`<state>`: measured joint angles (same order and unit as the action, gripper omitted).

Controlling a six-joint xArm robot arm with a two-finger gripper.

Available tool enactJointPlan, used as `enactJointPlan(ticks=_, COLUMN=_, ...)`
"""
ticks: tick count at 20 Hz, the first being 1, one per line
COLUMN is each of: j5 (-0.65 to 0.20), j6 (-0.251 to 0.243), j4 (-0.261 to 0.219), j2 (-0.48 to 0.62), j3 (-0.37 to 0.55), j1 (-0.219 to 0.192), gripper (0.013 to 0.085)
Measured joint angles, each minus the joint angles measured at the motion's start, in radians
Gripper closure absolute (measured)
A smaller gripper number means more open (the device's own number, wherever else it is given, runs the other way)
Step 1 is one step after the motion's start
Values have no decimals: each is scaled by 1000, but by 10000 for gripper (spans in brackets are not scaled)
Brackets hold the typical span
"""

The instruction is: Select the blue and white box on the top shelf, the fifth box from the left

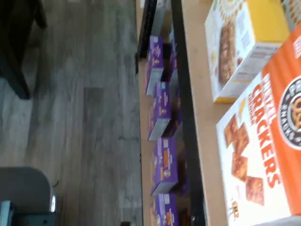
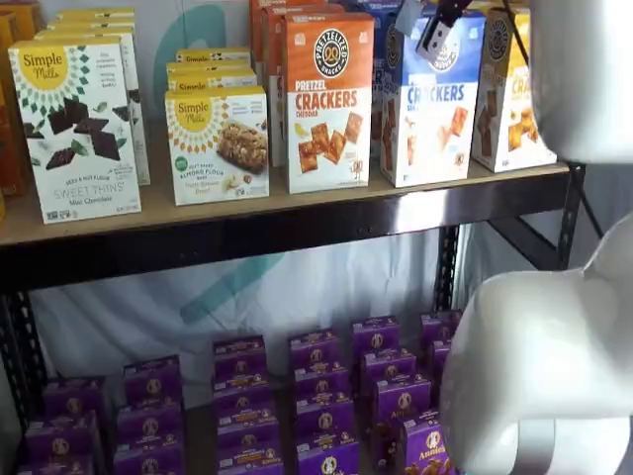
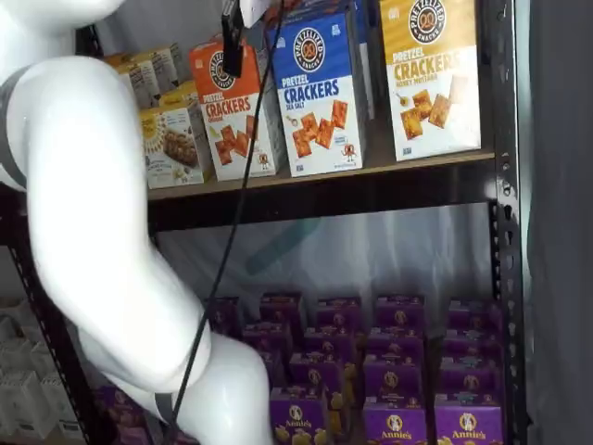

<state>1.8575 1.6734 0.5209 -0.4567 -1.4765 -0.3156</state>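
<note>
The blue and white box [image 2: 435, 109] stands upright on the top shelf [image 2: 247, 233], between an orange box and a yellow-topped one. It also shows in a shelf view [image 3: 320, 93], on the shelf board [image 3: 371, 185]. My gripper [image 2: 435, 30] hangs from the view's top edge in front of the blue box's upper left corner, with a cable beside it. In a shelf view the gripper [image 3: 233, 42] shows as a black finger in front of the orange box's top. No gap between the fingers can be made out, and they hold nothing. The wrist view does not show the blue box.
The orange Cheddar box [image 2: 328, 99] stands left of the blue one and fills the right part of the wrist view [image 1: 263, 141]. A yellow-topped box [image 2: 509, 94] stands to its right. Simple Mills boxes [image 2: 218, 143] stand further left. Purple boxes [image 2: 316, 396] fill the lower shelf. My white arm [image 3: 83, 185] blocks part of both shelf views.
</note>
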Motion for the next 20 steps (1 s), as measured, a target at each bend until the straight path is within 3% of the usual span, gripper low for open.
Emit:
enactJointPlan(ticks=6, j5=-9, j6=-22, j4=74, j2=35, j3=-48, j1=-20, gripper=130)
enactJointPlan(ticks=12, j5=-22, j6=-41, j4=113, j2=85, j3=-119, j1=-31, gripper=130)
enactJointPlan(ticks=20, j5=-55, j6=-34, j4=86, j2=164, j3=-197, j1=-21, gripper=130)
